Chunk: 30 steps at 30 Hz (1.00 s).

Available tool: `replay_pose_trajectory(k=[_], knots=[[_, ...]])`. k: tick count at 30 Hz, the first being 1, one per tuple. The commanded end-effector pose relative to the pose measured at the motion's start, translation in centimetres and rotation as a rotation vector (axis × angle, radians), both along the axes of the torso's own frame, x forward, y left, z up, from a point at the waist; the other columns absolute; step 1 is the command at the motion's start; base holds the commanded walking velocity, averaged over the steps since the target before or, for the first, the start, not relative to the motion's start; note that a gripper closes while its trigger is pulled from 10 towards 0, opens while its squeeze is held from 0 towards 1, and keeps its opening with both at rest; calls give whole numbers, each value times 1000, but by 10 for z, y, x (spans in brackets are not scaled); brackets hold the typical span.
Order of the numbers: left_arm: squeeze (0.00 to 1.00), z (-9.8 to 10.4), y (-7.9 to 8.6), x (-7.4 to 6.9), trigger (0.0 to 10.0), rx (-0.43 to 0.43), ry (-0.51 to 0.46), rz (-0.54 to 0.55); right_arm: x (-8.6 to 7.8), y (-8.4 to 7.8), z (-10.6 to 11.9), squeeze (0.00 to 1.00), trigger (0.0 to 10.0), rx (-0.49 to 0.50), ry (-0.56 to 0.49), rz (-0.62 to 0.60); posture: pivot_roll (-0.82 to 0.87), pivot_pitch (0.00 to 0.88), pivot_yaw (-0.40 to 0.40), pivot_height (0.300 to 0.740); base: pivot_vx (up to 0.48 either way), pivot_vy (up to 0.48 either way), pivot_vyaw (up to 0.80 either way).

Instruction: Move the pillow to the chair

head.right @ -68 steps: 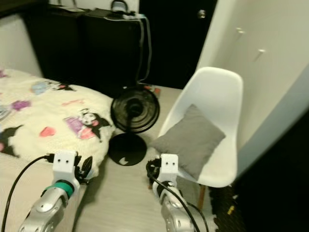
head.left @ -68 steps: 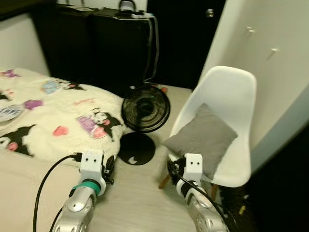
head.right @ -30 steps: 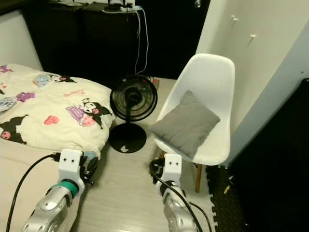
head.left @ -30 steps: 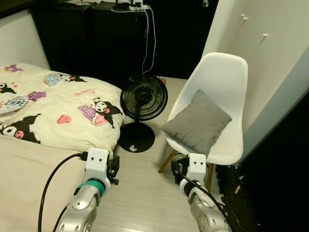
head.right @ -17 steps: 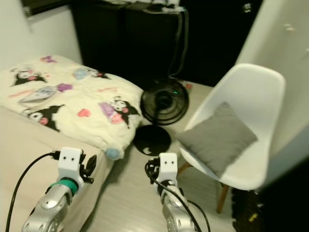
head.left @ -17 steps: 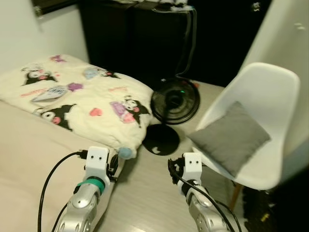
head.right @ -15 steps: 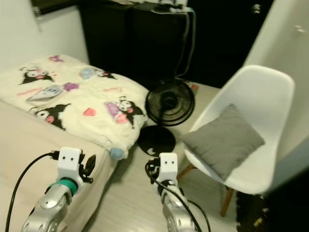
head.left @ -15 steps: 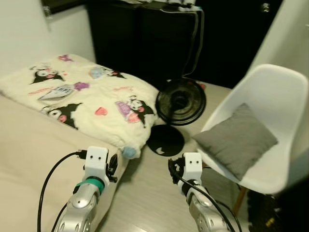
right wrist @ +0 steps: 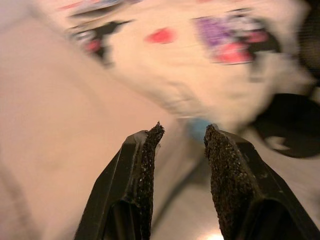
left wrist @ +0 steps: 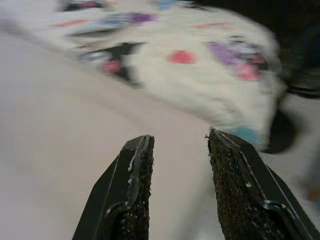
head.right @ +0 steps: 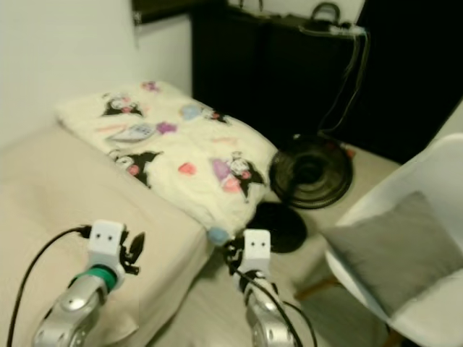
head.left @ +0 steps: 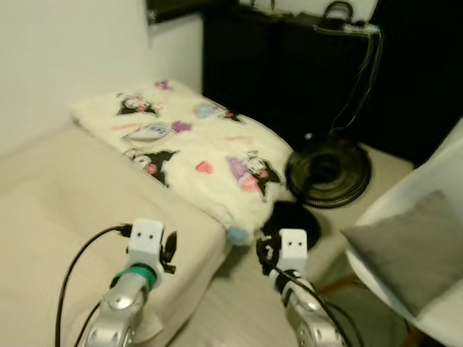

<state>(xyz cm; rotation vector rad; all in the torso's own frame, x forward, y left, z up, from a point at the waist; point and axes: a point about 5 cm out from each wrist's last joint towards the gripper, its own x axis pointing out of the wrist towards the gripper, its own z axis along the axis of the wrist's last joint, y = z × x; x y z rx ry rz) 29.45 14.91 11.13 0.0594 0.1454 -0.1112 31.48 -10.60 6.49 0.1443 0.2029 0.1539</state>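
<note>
Both jaws stand parted and empty: left gripper [left wrist: 177,187] over the bed [head.left: 51,210], right gripper [right wrist: 177,175] near its corner. The grey pillow [head.left: 412,249] already lies on the white chair [head.right: 434,170]; I am turning left, towards the bed

My left hand [left wrist: 176,192] and right hand [right wrist: 177,185] have fingers faced with rough, gritty black pads. On the matt beige cloth bed [head.left: 58,202] lies a fleecy cream blanket [head.left: 206,155]; the grey pillow [head.left: 416,253] is matt woven cloth on the chair [head.right: 434,318] of smooth white plastic.
</note>
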Motion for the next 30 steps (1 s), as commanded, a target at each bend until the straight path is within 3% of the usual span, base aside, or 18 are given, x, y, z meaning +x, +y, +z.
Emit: replay_pose_trajectory(k=[1, 10, 30], knots=[[0, -5, 4, -5, 10000, 26, 25, -3, -3, 5, -7, 0, 10000, 20, 28, -7, 106, 15, 26, 740, 0, 0, 800], [0, -2, 9, -4, 10000, 55, 30, -27, -3, 17, -7, 0, 10000, 36, 17, -9, 132, 0, 56, 740, 0, 0, 800], [0, -5, 4, -1, 10000, 52, 39, -15, 0, 5, -10, 0, 10000, 17, 13, -30, 101, 0, 34, 740, 0, 0, 800]])
